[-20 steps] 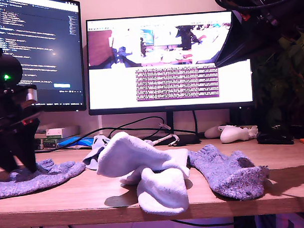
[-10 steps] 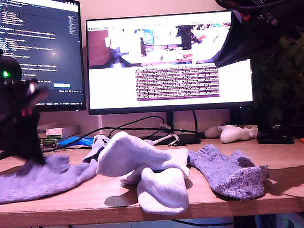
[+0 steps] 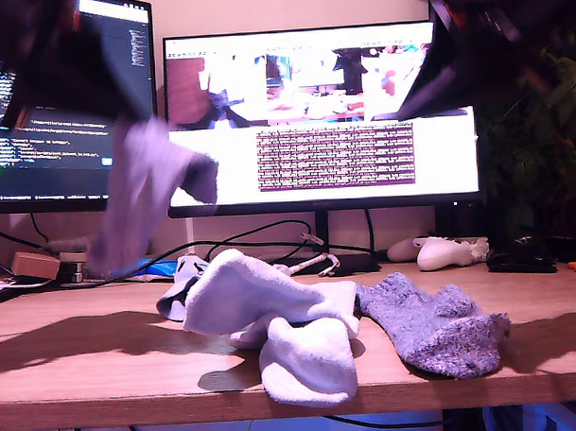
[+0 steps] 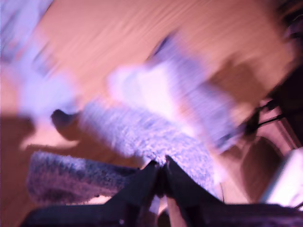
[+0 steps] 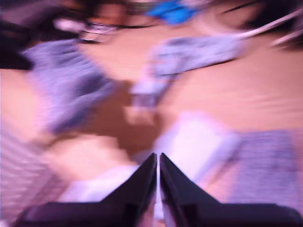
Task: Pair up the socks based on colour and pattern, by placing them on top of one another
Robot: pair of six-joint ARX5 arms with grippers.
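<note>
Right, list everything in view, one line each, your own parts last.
Lifted grey sock: one, fuzzy grey-lavender, hanging in the air at the exterior view's left.
Grey sock on desk: one, same fuzzy grey, exterior view's right.
White socks: heaped mid-desk, count unclear.
Blue sock: one showing, behind the white heap.
Game controller: one, white, back of the desk.
Monitors: two, lit.
Desk: one, wooden.
My first hand: shut on the lifted grey sock.
My second hand: shut, holding nothing.
</note>
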